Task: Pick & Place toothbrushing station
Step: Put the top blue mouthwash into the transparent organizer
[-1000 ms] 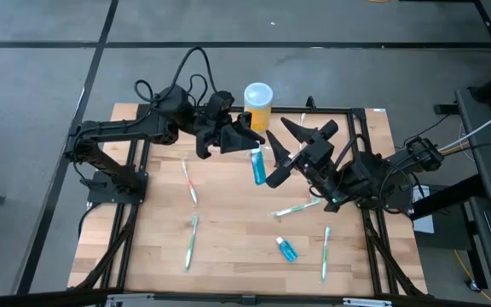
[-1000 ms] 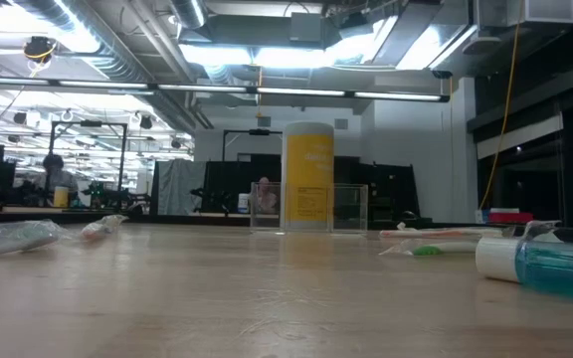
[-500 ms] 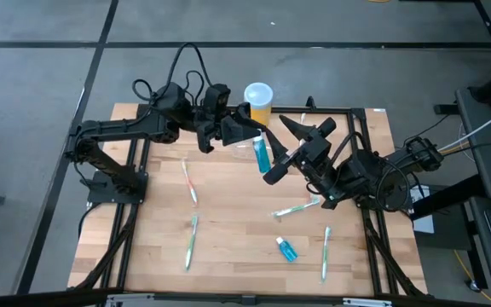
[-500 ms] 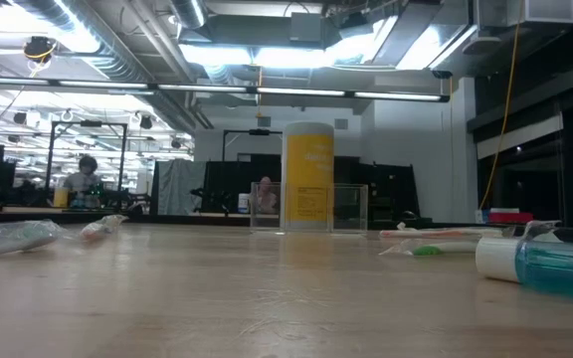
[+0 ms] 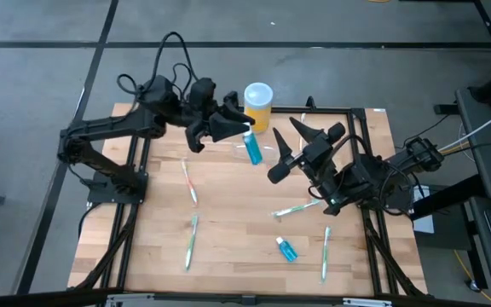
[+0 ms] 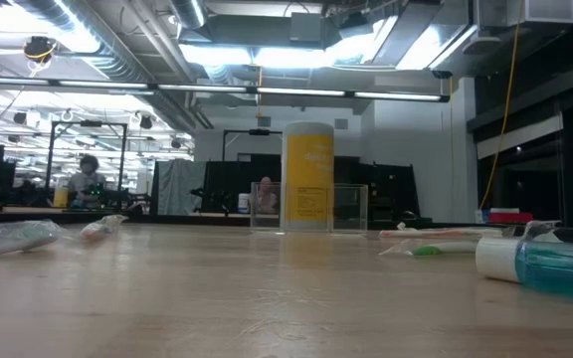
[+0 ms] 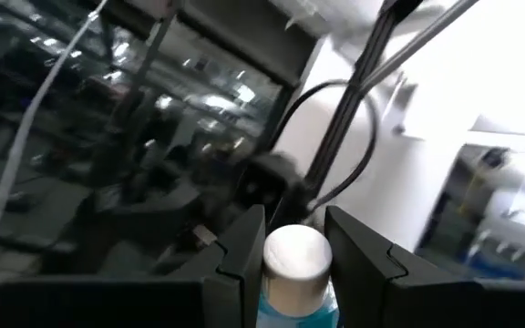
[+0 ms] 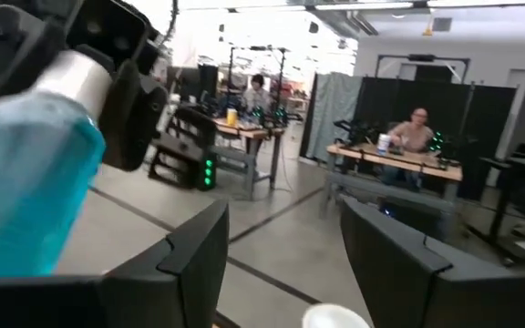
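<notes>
Carrying a blue, white-capped mouthwash bottle [image 5: 251, 148] pinched in my left gripper [image 5: 239, 130] at upper centre, I steer toward the clear plastic toothbrushing station [image 6: 309, 208] in front of the yellow white-lidded canister [image 5: 258, 104]. Right gripper [image 5: 298, 147] hovers spread, empty. Next: lower accurately.

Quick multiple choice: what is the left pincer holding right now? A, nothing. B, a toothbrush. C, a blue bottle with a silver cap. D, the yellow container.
C: the left pincer is closed on the blue bottle just below its silver cap, held up beside the yellow container.
</notes>
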{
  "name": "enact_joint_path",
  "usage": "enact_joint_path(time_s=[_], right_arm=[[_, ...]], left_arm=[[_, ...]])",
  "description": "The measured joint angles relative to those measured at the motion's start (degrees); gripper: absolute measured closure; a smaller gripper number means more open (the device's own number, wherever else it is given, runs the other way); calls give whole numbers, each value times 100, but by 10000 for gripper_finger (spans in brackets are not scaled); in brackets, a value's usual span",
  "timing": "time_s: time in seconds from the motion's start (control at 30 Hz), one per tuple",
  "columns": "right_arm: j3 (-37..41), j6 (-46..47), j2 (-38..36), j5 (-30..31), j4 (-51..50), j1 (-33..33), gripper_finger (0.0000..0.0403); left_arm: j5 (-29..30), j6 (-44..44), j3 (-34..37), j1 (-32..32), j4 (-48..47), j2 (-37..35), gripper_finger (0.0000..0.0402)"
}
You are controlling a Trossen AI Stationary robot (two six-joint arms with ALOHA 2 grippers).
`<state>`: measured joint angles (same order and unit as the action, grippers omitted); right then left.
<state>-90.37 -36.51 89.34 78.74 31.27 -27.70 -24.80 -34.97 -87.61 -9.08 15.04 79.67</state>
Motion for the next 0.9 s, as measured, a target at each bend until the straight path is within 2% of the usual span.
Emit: enact_joint_path(time_s=[0.1, 0.17, 0.33, 0.4, 0.47, 0.67, 0.83, 0.9], right_arm=[[0, -62, -11, 296, 0, -116, 190], [0, -135, -39, 545, 4, -240, 190], [0, -294, -125, 1115, 3, -611, 190], [0, -321, -162, 1125, 2, -746, 190], [0, -317, -192, 1125, 4, -853, 190], [0, -315, -210, 1127, 3, -1060, 190], [0, -271, -212, 1125, 2, -1201, 190], [0, -126, -212, 1126, 1, -1243, 190]], left_arm=[[391, 711, 0, -50, -1087, -294, 310], [872, 1275, 0, -48, -1909, -472, 310], [2835, 2593, 4, 247, -3565, -683, 310], [3508, 2846, 156, 429, -3685, -683, 310], [3844, 2838, 428, 568, -3599, -688, 310], [3847, 2638, 1680, 591, -2368, -714, 310], [3035, 3041, 2887, 264, -1143, -707, 310], [2890, 3134, 3310, 27, -775, -707, 310]])
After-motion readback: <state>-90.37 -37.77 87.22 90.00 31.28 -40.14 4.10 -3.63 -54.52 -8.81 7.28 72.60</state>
